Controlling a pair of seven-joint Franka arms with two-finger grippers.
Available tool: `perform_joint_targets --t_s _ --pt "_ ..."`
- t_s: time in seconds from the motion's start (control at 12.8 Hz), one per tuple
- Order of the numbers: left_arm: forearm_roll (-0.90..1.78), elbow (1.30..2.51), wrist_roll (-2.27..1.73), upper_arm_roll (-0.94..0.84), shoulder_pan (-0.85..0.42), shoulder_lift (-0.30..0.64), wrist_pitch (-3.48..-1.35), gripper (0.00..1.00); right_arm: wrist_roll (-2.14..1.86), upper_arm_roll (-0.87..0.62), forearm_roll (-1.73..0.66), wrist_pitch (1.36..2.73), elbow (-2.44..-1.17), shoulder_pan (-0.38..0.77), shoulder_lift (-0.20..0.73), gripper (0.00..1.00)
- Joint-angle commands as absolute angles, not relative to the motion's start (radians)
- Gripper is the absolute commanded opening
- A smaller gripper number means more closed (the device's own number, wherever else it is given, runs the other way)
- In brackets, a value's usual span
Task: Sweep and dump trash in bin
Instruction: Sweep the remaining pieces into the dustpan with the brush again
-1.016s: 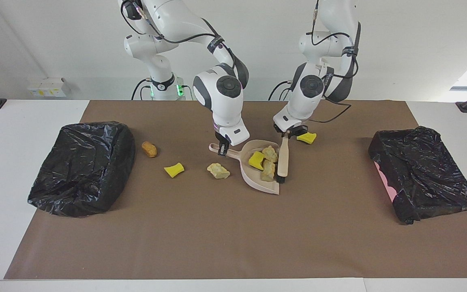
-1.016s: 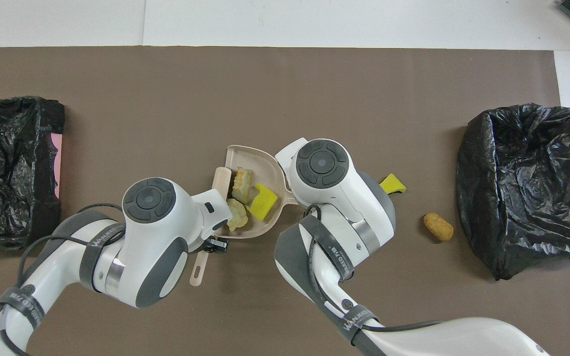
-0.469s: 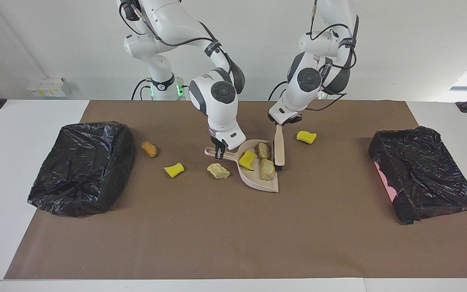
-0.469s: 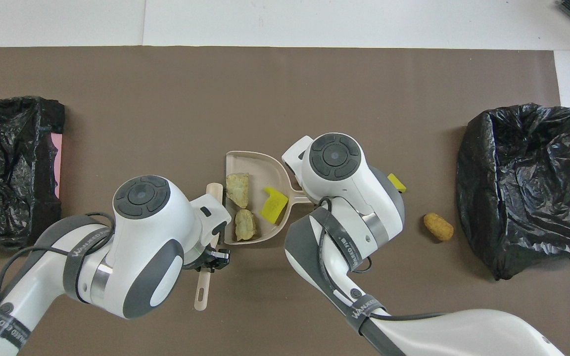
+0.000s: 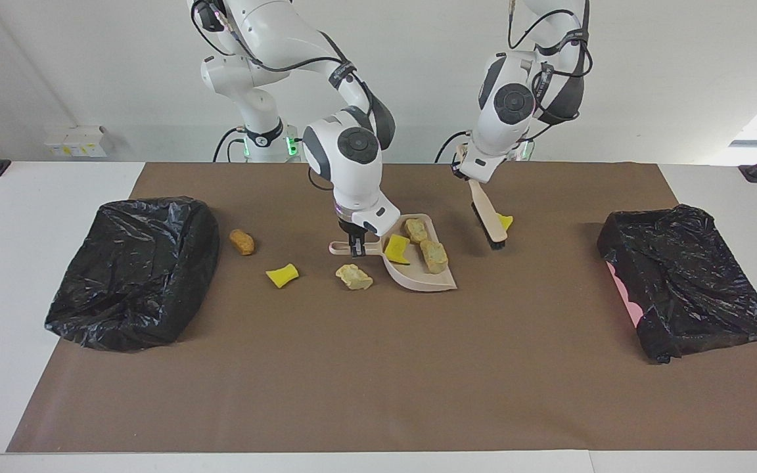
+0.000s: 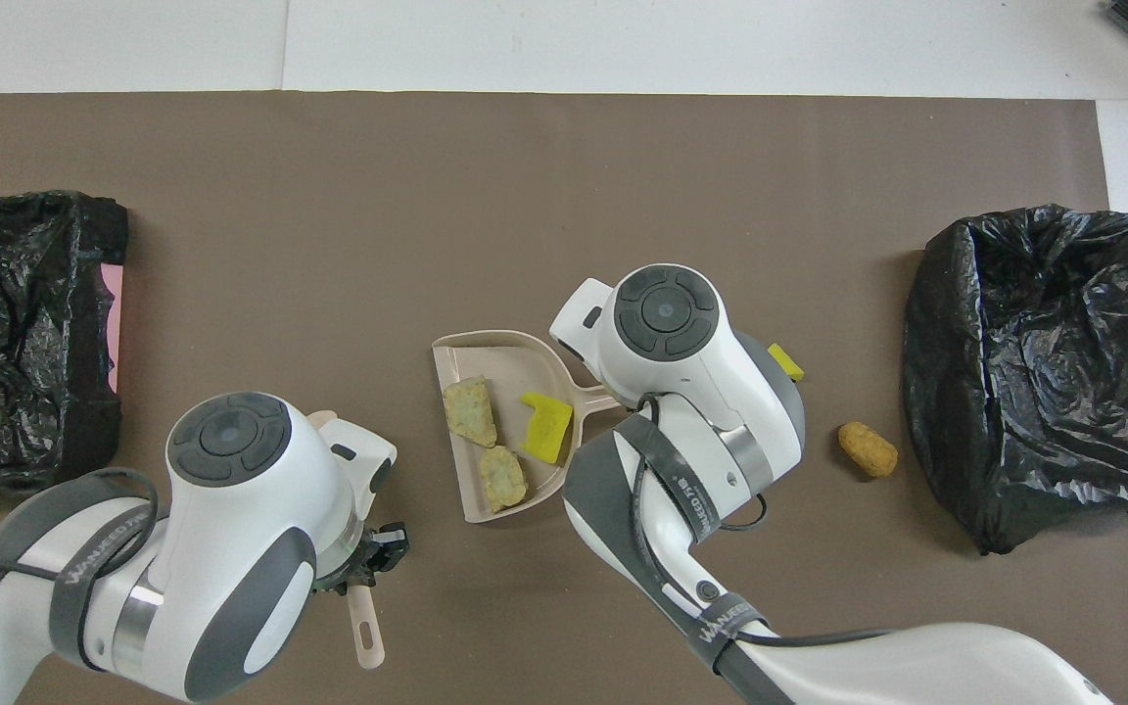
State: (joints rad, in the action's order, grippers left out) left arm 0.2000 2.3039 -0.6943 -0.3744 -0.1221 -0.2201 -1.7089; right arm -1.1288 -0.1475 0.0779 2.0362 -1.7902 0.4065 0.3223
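The left gripper (image 5: 471,172), pinching the brush (image 5: 489,220), has swung away from the dustpan (image 5: 426,279) — right gripper (image 5: 354,242) still pinches its handle.

Bright, even light; soft shadows

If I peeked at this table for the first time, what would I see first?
Probably the beige dustpan in the middle of the brown mat, with one yellow sponge piece and two pale crumbly chunks in it; the right gripper is shut on its handle. Toward the left arm's end, the left gripper holds the brush tilted, raised over another yellow sponge piece. A black-lined bin sits at each end.
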Motion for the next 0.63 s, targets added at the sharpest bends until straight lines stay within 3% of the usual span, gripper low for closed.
perform_joint_targets --t_s 0.0,0.23,0.55 --pt "0.189 2.408 -0.735 -0.371 -0.077 -0.322 -1.704 0.0 -1.125 -0.15 0.061 2.034 -1.836 0.42 0.285 0.0" --pt "0.163 2.433 -0.742 -0.354 -0.044 -0.342 -1.672 0.0 -1.019 -0.15 0.061 2.03 -1.858 0.423 0.276 0.0" --pt "0.161 2.574 -0.744 -0.333 -0.041 -0.439 -1.719 0.0 -0.973 -0.15 0.061 2.034 -1.896 0.439 0.256 0.0"
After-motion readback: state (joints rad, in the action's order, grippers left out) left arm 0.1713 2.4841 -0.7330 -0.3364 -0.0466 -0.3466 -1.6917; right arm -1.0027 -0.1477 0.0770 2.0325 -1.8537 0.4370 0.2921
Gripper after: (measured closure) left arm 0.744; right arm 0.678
